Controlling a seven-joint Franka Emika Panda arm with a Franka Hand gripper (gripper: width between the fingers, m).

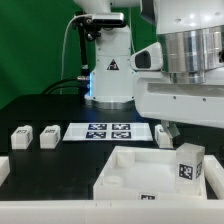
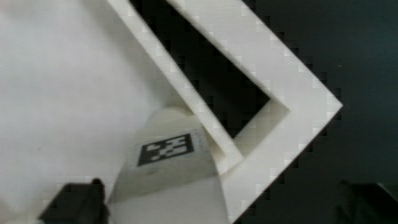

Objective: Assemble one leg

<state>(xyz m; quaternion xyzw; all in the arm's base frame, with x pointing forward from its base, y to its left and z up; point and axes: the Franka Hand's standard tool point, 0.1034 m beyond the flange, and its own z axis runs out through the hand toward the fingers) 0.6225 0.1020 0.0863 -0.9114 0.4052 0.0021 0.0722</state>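
Note:
A white leg (image 1: 190, 163) with a black-and-white tag stands upright at the corner of the white square tray (image 1: 125, 172) on the exterior view's right. The arm's white hand (image 1: 185, 95) hangs right above it. In the wrist view the same leg (image 2: 169, 150) rises from the tray's corner (image 2: 294, 105) between my gripper's (image 2: 222, 208) two dark fingers. One finger (image 2: 71, 205) stands just beside the leg. The jaws look spread, one on each side of it. Three more legs lie on the table: two (image 1: 22, 135) (image 1: 48, 135) on the exterior view's left, one (image 1: 162, 133) behind the tray.
The marker board (image 1: 108, 131) lies flat behind the tray. The robot's base (image 1: 108, 70) stands at the back. A white piece (image 1: 3, 170) shows at the exterior view's left edge.

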